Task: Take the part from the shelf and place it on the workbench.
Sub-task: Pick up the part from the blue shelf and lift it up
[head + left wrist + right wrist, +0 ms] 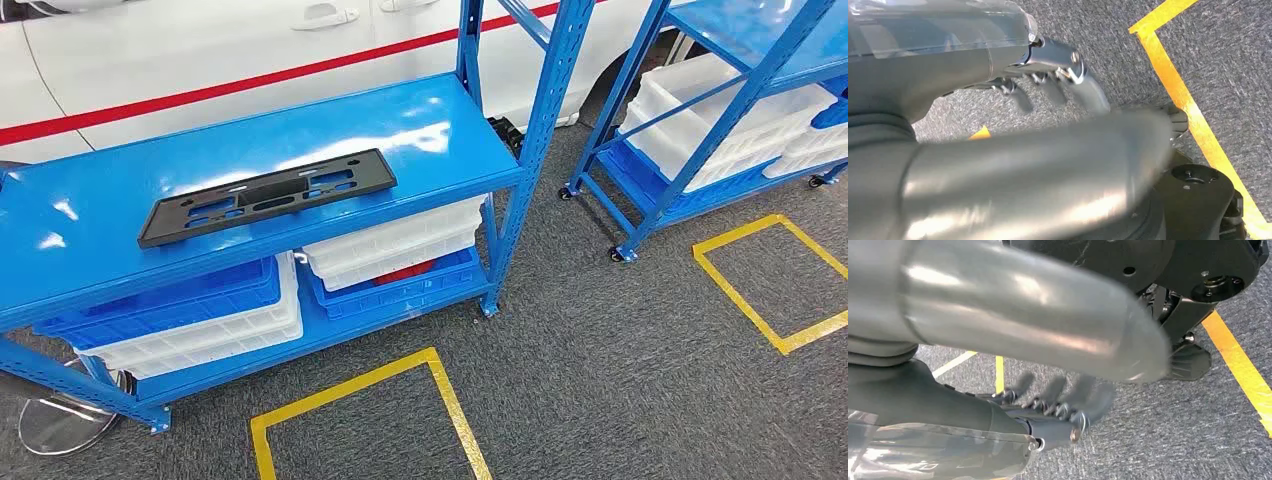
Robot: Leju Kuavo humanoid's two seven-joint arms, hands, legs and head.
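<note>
Lying flat on the blue shelf, the black part sits untouched; both hands' fingers spread, holding nothing.

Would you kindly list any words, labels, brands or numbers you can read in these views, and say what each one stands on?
None can be read.
The black part on the blue shelf bears no legible text.
The white car body behind carries a red stripe and no lettering.
The yellow floor tape forms plain outlines without text.
</note>
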